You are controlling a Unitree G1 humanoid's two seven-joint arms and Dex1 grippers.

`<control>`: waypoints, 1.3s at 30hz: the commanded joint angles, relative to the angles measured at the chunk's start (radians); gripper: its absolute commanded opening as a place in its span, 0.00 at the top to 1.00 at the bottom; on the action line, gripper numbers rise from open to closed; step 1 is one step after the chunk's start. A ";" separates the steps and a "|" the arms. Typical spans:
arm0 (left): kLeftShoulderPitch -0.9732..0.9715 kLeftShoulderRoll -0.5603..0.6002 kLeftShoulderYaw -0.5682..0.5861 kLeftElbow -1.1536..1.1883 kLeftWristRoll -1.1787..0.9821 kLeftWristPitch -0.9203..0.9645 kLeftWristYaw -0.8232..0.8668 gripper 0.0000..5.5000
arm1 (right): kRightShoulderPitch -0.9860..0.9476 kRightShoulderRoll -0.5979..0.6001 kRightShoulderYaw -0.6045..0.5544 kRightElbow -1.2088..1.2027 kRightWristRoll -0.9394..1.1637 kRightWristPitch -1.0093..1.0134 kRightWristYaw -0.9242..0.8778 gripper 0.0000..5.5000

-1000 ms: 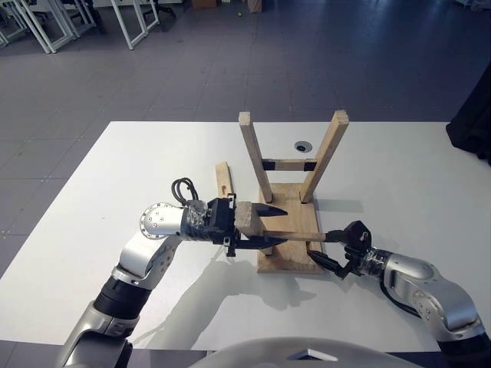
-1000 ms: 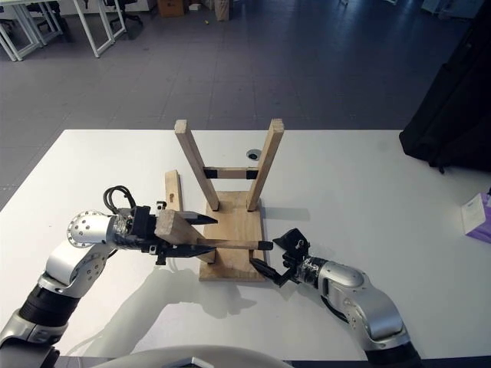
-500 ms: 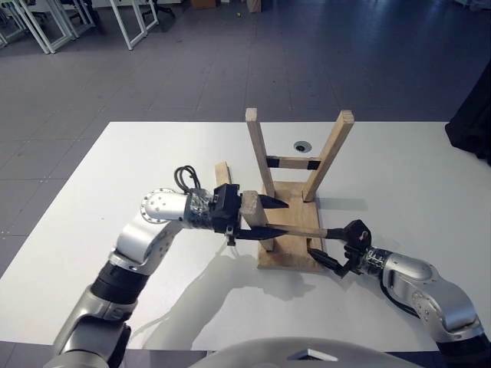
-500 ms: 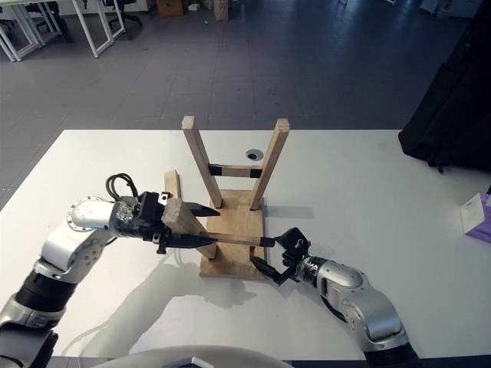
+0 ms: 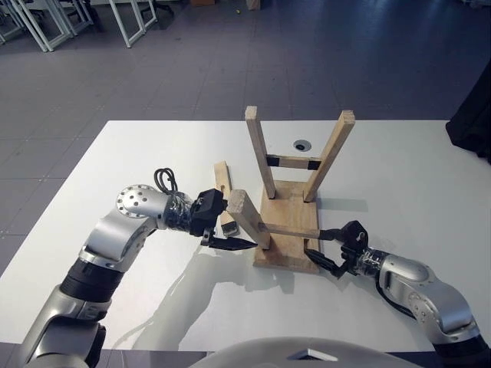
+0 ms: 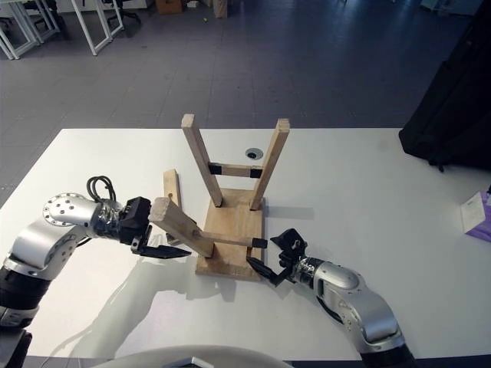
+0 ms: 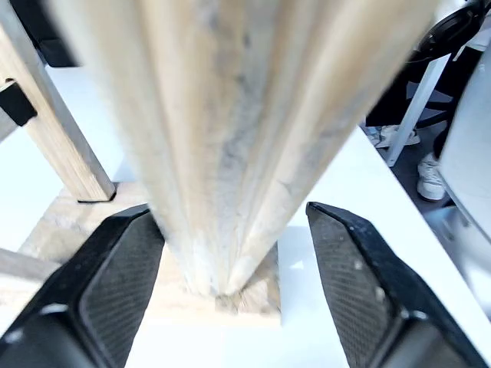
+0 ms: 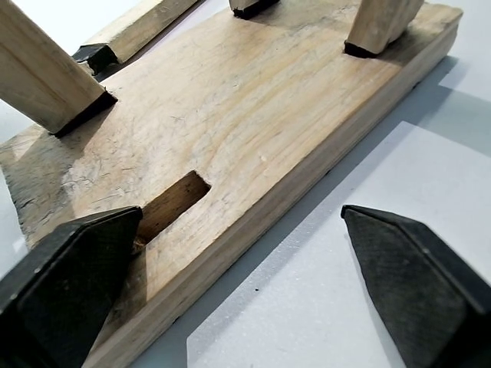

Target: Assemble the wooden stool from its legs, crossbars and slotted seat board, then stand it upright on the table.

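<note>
**Head view.** The seat board (image 5: pixel 290 257) is lying flat on the tabletop (image 5: pixel 399 176), so the slots are facing up for the legs. Two legs (image 5: pixel 259 153) are standing in the far slots, joined by a crossbar (image 5: pixel 291 162). A third leg (image 5: pixel 247 218) is leaning toward the left at the near-left corner. A second crossbar (image 5: pixel 295 231) is running from it toward the right jaws. This leg is judged to be seated in its slot. A loose leg (image 5: pixel 222 178) is lying just beside the board.

**Left wrist view.** The left jaws are being kept spread around the third leg. A gap is showing at one pad (image 7: pixel 360 291), so the leg is being flanked, not squeezed.

**Right wrist view.** The right jaws are being held wide apart with nothing gripped, straddling the board's near edge, probably to brace it. An empty slot (image 8: pixel 173 203) is showing. The wood is looking pale and rough-grained.
</note>
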State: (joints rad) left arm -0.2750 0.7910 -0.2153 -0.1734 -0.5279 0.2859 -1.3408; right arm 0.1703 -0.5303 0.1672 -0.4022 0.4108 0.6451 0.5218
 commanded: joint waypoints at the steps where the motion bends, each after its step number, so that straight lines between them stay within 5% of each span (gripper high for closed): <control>1: 0.009 0.046 0.031 0.032 0.041 0.012 -0.014 0.42 | 0.029 -0.006 0.017 0.028 -0.032 0.035 -0.011 0.13; 6: 0.035 0.092 0.070 0.117 0.173 -0.046 0.060 0.42 | 0.029 -0.006 0.014 0.030 -0.036 0.029 -0.009 0.13; 9: 0.079 0.044 0.217 0.079 0.184 0.098 0.317 0.42 | 0.027 -0.012 0.008 0.027 -0.036 0.027 -0.004 0.13; 12: 0.095 -0.177 0.416 -0.120 0.113 0.537 0.766 0.42 | 0.024 -0.009 -0.019 0.000 -0.017 0.045 -0.011 0.13; 19: 0.196 -0.655 0.354 -0.409 0.322 0.784 1.356 0.42 | 0.001 0.022 -0.052 -0.024 -0.005 0.074 -0.039 0.13; 24: 0.236 -0.791 0.280 -0.355 0.353 0.805 1.446 0.30 | -0.008 0.046 -0.046 -0.025 -0.010 0.080 -0.058 0.13; 37: 0.280 -0.817 0.192 -0.138 0.362 0.768 1.396 0.30 | -0.004 0.066 -0.024 -0.017 -0.033 0.069 -0.064 0.13; 39: 0.287 -0.812 0.219 -0.084 0.382 0.724 1.417 0.37 | -0.005 0.067 -0.035 -0.023 -0.023 0.077 -0.063 0.13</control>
State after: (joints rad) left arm -0.0183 -0.0276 -0.0172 -0.3324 -0.1686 1.0046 0.0556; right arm 0.1671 -0.4649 0.1359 -0.4289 0.3919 0.7005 0.4631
